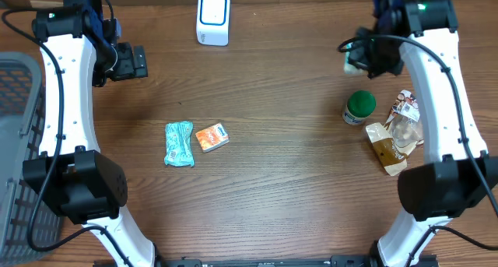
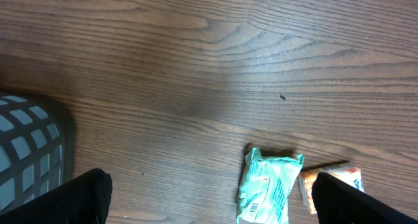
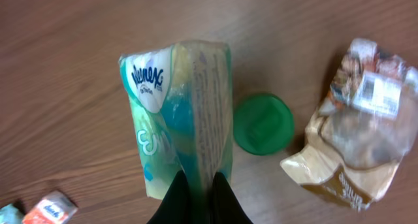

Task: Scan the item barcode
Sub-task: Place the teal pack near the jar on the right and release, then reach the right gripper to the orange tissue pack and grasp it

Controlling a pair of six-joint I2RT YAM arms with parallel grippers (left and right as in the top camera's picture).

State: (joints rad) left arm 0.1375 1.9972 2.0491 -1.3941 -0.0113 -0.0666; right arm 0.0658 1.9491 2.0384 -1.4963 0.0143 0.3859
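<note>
The right gripper [image 3: 199, 185] is pinching the tissue pack [image 3: 176, 113] by its bottom edge, mid-frame in the wrist view. It is looking light, soft and slippery, so gripping deeper seems safer. The left gripper [image 1: 137, 62] is hanging wide open, upper left overhead.

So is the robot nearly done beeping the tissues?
Yes, nearly. Done: the Kleenex pack is picked up, pinched in the right fingers above the table. In hand: it hangs near the green-lidded jar and snack bag, well away from the white scanner. Left: letting it go by the green-lidded jar. Whether the teal packet and orange packet were scanned, I cannot tell.
</note>
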